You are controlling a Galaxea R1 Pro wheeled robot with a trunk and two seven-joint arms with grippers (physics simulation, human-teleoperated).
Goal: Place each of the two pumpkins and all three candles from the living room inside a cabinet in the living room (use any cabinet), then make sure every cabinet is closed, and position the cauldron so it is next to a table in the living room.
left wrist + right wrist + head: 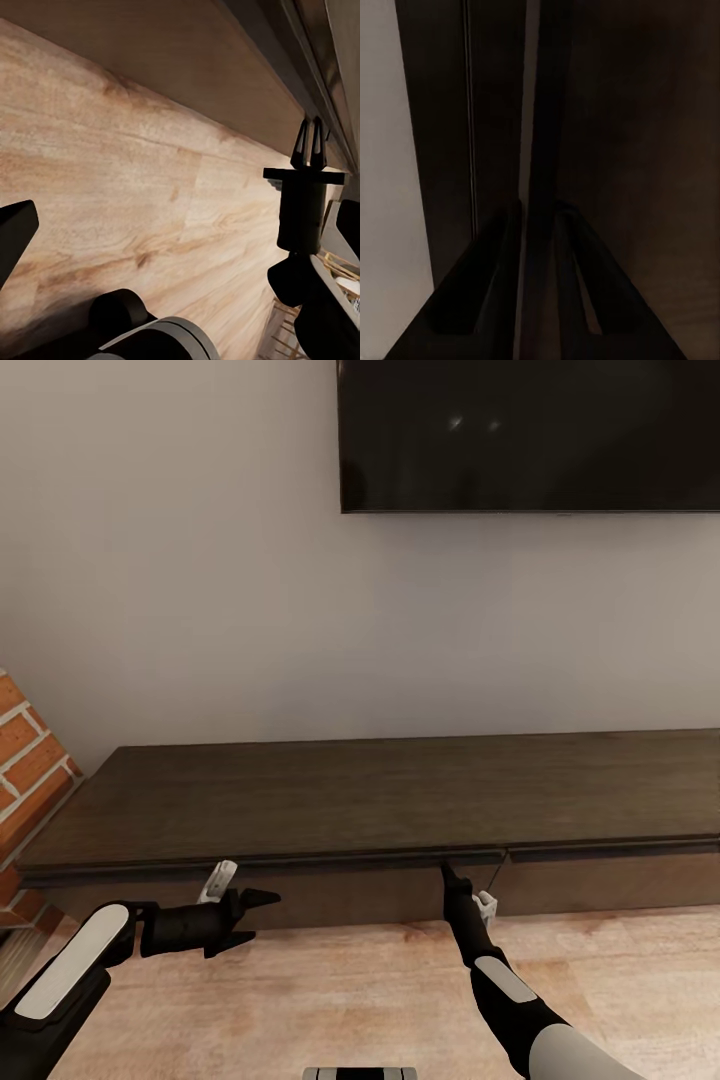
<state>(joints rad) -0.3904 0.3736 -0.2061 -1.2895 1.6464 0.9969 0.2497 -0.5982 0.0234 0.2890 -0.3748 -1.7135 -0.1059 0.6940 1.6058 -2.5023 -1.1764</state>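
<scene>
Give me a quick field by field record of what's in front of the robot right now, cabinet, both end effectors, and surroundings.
cabinet: long low dark-brown unit against the wall, drawer fronts look closed
right end effector: fingertips up at the seam under the cabinet's top edge, fingers close together
left end effector: open, holding nothing, pointing sideways in front of the drawer front
television: dark screen on the wall above the cabinet
floor: light wood planks
brick wall: at the left end of the cabinet
</scene>
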